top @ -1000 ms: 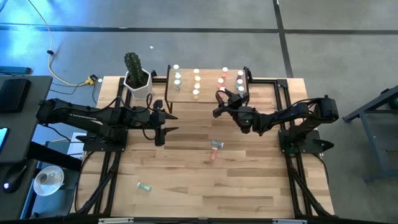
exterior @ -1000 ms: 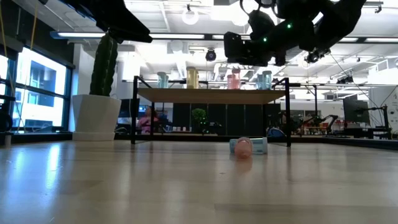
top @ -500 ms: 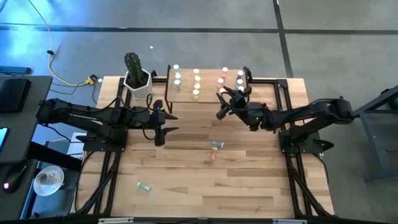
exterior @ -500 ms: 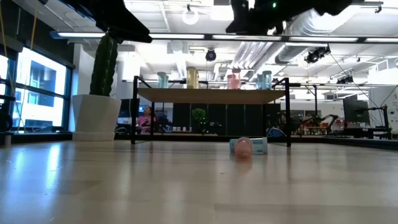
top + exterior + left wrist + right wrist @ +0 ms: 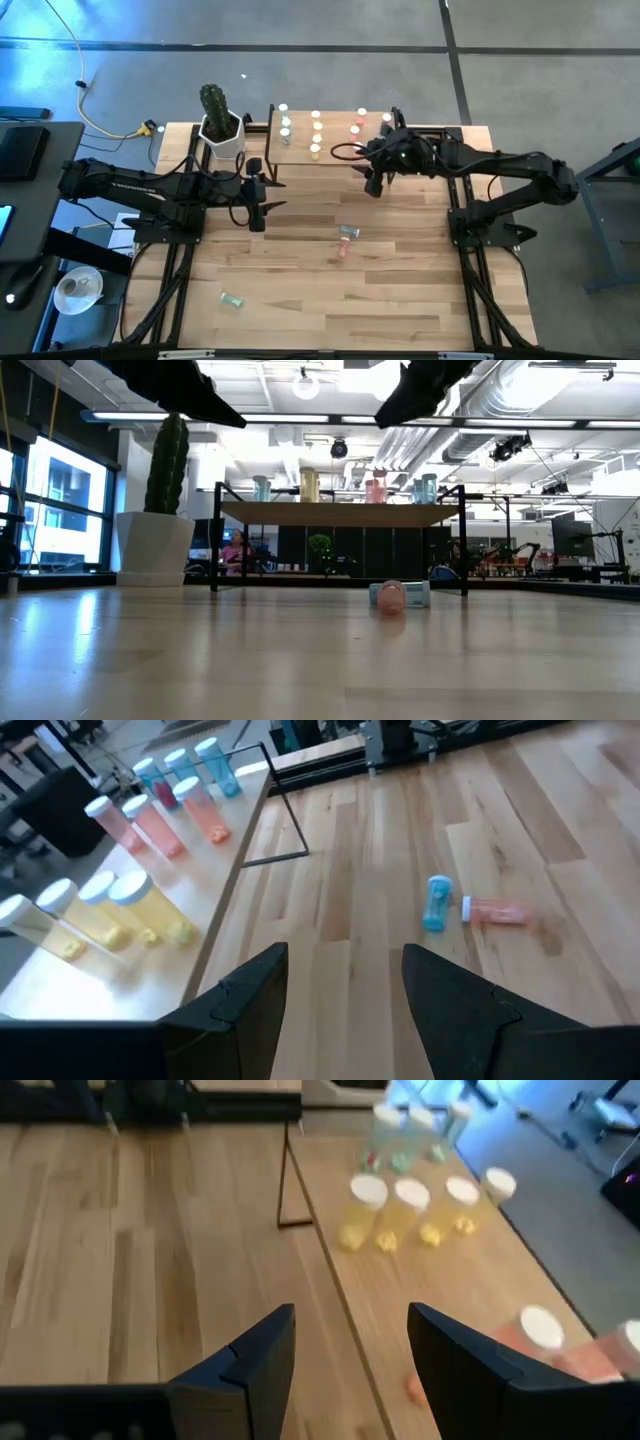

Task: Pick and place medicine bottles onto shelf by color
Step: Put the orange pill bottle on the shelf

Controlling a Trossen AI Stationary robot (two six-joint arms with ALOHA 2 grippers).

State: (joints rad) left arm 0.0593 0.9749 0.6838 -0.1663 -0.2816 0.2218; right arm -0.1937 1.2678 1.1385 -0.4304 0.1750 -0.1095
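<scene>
The light-wood shelf (image 5: pixel 335 143) stands at the table's far edge and carries upright medicine bottles in rows: green (image 5: pixel 285 126), yellow (image 5: pixel 316 132), pink (image 5: pixel 358 127) and pale blue (image 5: pixel 387 124). Three bottles lie on their sides on the tabletop: a blue one (image 5: pixel 348 232), a pink one (image 5: pixel 343 252) and a green one (image 5: pixel 232 300) near the front left. My right gripper (image 5: pixel 373 184) hangs open in the air just in front of the shelf's right part, empty. My left gripper (image 5: pixel 268 195) hovers open at the table's left, in front of the shelf's left end.
A white pot with a cactus (image 5: pixel 220 128) stands left of the shelf. The shelf's thin black legs (image 5: pixel 290 830) stand on the table. Bare wood spreads across the middle and the near half of the table around the loose bottles.
My right gripper has risen from just in front of the shelf, leaving the top of the low view. Its wrist has tipped from pointing steeply down to a shallow slant. It stays open and empty. No bottle has moved.
</scene>
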